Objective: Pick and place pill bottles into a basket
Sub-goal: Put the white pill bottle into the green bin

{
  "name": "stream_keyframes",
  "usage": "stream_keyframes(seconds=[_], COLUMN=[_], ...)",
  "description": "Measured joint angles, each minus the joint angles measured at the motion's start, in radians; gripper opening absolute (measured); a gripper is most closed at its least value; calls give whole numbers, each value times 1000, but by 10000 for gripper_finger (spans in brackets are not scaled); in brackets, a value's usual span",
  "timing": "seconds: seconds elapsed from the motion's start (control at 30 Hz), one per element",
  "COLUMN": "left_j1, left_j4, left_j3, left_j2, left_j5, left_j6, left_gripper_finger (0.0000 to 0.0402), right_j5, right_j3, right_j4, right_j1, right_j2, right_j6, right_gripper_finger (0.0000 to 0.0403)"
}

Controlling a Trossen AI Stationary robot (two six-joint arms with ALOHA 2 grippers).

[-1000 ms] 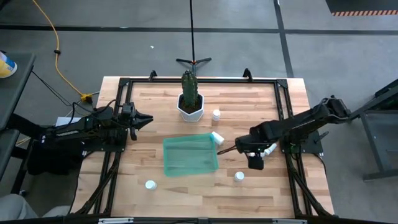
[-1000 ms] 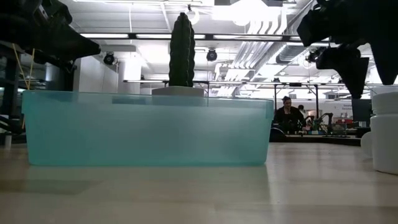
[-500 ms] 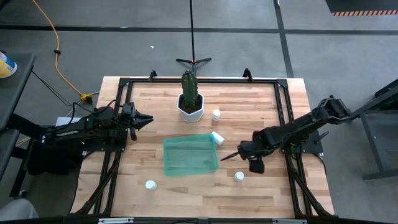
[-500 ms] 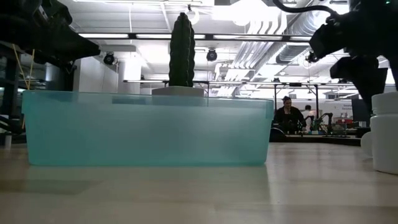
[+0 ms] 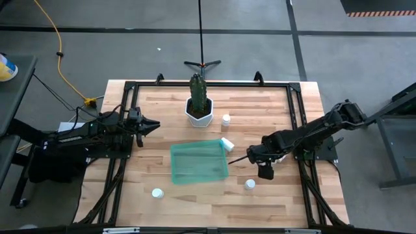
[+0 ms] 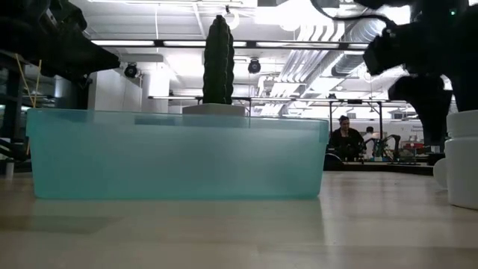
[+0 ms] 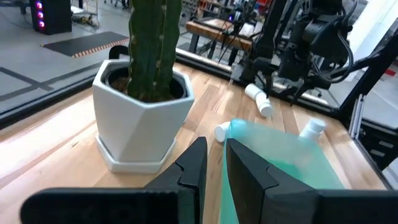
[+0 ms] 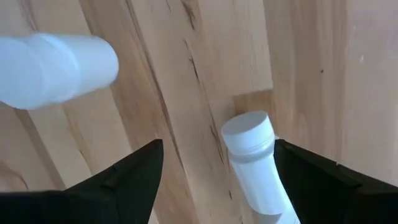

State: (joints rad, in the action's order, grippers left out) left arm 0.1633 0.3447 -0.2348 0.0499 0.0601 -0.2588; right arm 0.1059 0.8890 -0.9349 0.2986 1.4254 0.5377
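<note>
The teal-green basket (image 5: 198,162) lies mid-table. My right gripper (image 5: 264,168) hangs open to its right, pointing down. In the right wrist view a white pill bottle (image 8: 252,162) lies on its side on the wood between the open fingers (image 8: 217,144), untouched. A second bottle (image 8: 56,68) stands upright off to one side. More bottles: one lying (image 5: 227,143) at the basket's far right corner, one upright (image 5: 225,119) by the pot, one (image 5: 156,193) at the near left. My left gripper (image 5: 155,123) waits partly open at the table's left.
A white hexagonal pot with a cactus (image 5: 198,107) stands behind the basket, toward the far edge. Black frame rails (image 5: 296,117) run along the table's sides. Bare wood lies near the front edge, between the two near bottles. A person (image 6: 346,138) sits far off in the room.
My right gripper has sunk a little toward the lying bottle, still open and pointing down. No bottle and not the basket has moved.
</note>
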Motion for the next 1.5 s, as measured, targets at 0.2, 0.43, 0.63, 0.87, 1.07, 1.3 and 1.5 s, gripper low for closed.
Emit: stream_keyframes(seconds=[0.2, 0.43, 0.63, 0.87, 1.07, 1.3, 1.5], left_j1=[0, 0, 0, 0, 0, 0, 0], left_j4=[33, 33, 33, 33, 33, 33, 33], left_j3=[0, 0, 0, 0, 0, 0, 0], left_j2=[0, 0, 0, 0, 0, 0, 0], left_j5=[0, 0, 0, 0, 0, 0, 0], left_j6=[0, 0, 0, 0, 0, 0, 0], left_gripper_finger=[97, 97, 97, 97, 97, 97, 97], right_j5=[20, 31, 48, 81, 75, 113, 145], right_j3=[-35, -70, -99, -135, -137, -137, -135], right_j4=[3, 29, 69, 137, 147, 195, 210], right_j1=[-11, -40, -73, -98, -98, -98, -98], right_j2=[0, 0, 0, 0, 0, 66, 122], right_j6=[-8, -57, -105, -144, -181, -206, -207], right_gripper_finger=[295, 295, 295, 295, 295, 295, 295])
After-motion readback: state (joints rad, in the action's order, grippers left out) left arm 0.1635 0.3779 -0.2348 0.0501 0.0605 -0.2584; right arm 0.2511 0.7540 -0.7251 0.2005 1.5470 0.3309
